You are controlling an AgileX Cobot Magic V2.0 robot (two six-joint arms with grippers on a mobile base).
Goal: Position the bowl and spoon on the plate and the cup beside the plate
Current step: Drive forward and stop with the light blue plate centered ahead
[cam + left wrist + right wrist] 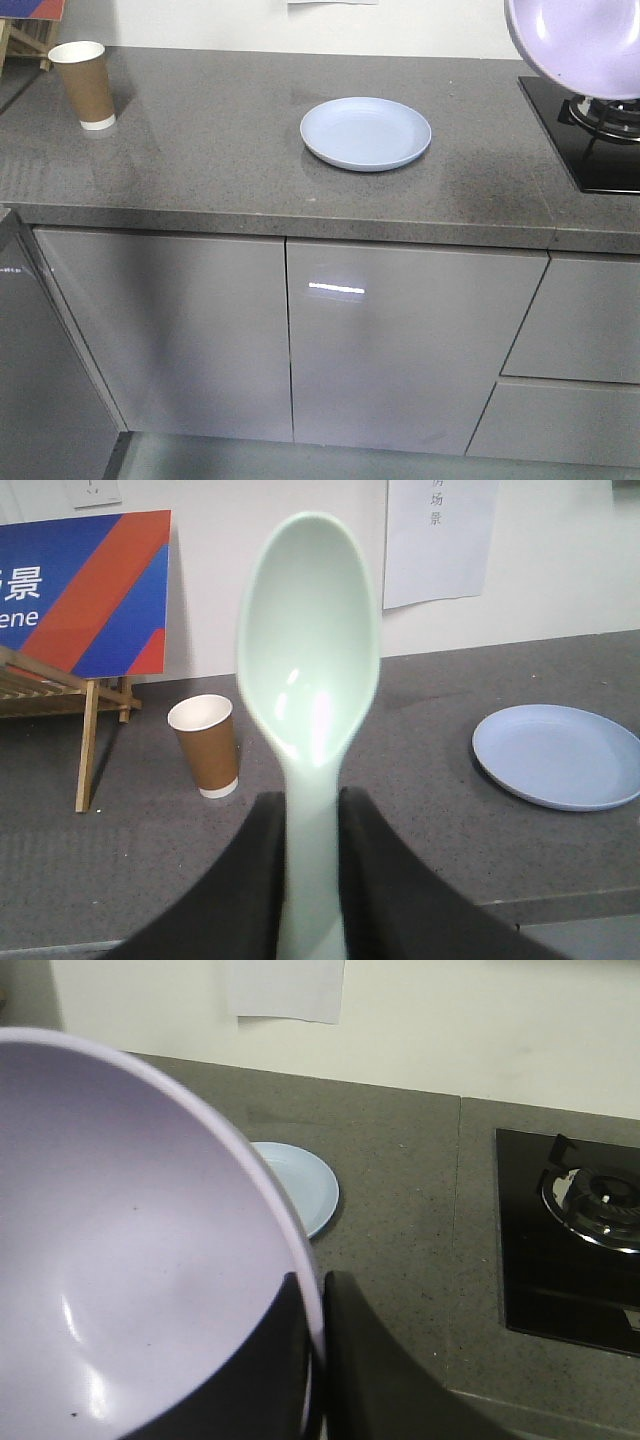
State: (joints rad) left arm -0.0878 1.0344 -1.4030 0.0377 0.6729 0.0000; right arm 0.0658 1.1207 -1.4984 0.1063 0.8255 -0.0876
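Both arms loaded, nothing placed yet. Right gripper [312, 1295] pinches the rim of the bowl [130, 1260], one finger inside and one outside. In the front view the bowl [585, 45] hangs tilted in the air at the far right, above the hob [590, 165].

Left gripper [312, 810] is pressed on the handle of the spoon [310, 650]. The spoon's long axis runs straight out along the fingers, scoop end away from the wrist.

The plate [365, 133] sits bare in the middle of the counter [200, 170]. The cup [83, 85] stands upright at the far left, well apart from the plate.

Key relation: the plate lies to the left of the held bowl and lower. In the right wrist view the plate [305, 1185] shows just past the bowl's rim, partly hidden by it. From the left gripper the plate [560, 755] lies to the right and the cup [205, 745] ahead-left.

We judge the bowl goes first: carry left, level it, lower onto the plate centre. We judge the spoon follows.
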